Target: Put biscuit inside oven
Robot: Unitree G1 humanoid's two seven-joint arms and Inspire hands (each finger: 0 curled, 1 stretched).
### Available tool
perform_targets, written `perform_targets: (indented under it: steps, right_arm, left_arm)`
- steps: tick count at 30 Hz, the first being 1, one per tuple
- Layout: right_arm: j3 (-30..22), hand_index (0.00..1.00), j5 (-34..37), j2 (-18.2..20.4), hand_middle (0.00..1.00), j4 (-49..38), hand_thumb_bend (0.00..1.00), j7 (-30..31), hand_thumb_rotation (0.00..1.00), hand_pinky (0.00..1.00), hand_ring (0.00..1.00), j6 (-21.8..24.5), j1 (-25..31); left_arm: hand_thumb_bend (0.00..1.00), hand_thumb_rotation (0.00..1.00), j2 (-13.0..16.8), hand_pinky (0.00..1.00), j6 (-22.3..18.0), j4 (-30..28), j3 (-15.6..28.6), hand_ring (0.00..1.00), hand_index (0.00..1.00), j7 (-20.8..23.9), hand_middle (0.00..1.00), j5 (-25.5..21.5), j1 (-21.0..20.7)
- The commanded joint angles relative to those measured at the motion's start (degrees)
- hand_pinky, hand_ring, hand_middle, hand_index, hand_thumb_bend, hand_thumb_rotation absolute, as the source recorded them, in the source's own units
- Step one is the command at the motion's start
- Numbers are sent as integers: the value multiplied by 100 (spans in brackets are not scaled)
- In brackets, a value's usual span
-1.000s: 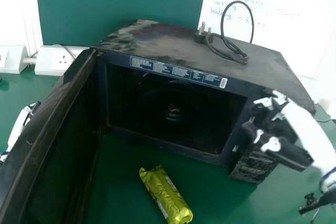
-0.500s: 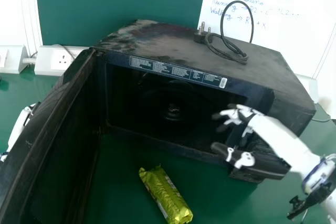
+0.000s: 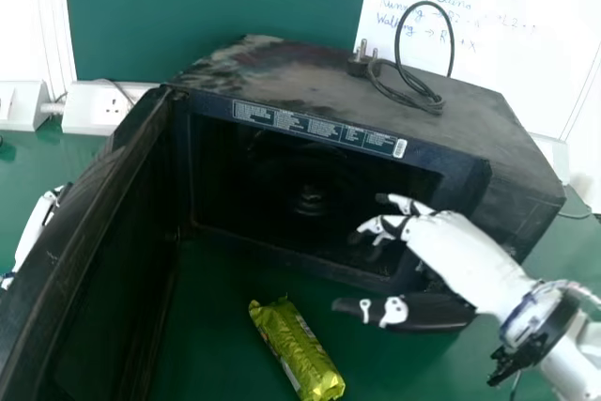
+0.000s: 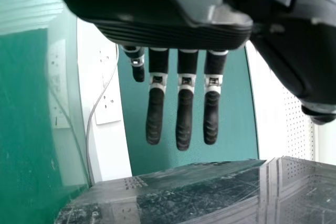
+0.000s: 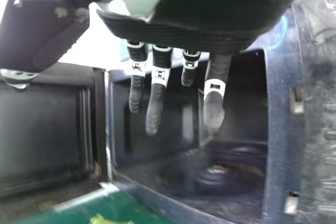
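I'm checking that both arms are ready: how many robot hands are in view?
2. The right hand is in front of the microwave oven's opening; the left hand is outside the open door.

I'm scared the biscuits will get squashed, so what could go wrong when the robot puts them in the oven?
The biscuit packet lies loose on the table, so it might slide when grabbed, or get squashed if squeezed hard. The right hand is by the oven's opening, so it could bump the frame. The open door might get knocked too.
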Motion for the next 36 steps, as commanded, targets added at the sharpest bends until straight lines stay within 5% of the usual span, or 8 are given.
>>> perform_targets:
  steps: [1, 6, 9, 12, 18, 22, 31, 36]
  right_arm:
    - [206, 74, -417, -204, 64, -236, 100, 147, 88, 18, 58, 159, -92]
    - [686, 89, -222, -932, 84, -471, 100, 1288, 88, 0, 84, 1170, -772]
    - [949, 84, -185, -877, 81, -397, 100, 1322, 85, 2, 79, 1251, -1004]
    - [1231, 80, -342, -901, 75, -329, 100, 1332, 86, 16, 69, 1211, -1139]
    - [1858, 78, -643, -998, 76, -235, 100, 1651, 87, 0, 70, 1312, -1567]
    - [2201, 73, -904, -890, 66, -116, 100, 1623, 83, 7, 52, 1166, -1753]
    - [3030, 73, -1269, -497, 75, 430, 100, 2121, 85, 20, 63, 1344, -2186]
    - [3011, 78, -1383, -343, 77, 354, 100, 2244, 81, 15, 66, 1715, -2034]
  left_arm:
    - [52, 7, -4, 34, 1, -48, 21, 41, 49, 9, 45, -8, 52]
    - [52, 7, 0, 34, -30, -39, 11, 41, 49, 10, 45, 10, 37]
    - [52, 7, -1, 34, -1, -90, 4, 41, 49, 15, 45, 10, 51]
    - [52, 7, -12, 34, 5, -132, -3, 41, 49, -2, 45, -9, 58]
    - [52, 7, -52, 34, 186, -303, -45, 41, 49, 97, 45, 45, 111]
    - [52, 7, -84, 33, 359, -559, -92, 39, 48, 207, 45, 123, 194]
    - [52, 7, -103, 34, 624, -964, -119, 39, 48, 269, 44, 125, 315]
    - [52, 7, -105, 33, 631, -1000, -128, 39, 48, 250, 44, 118, 313]
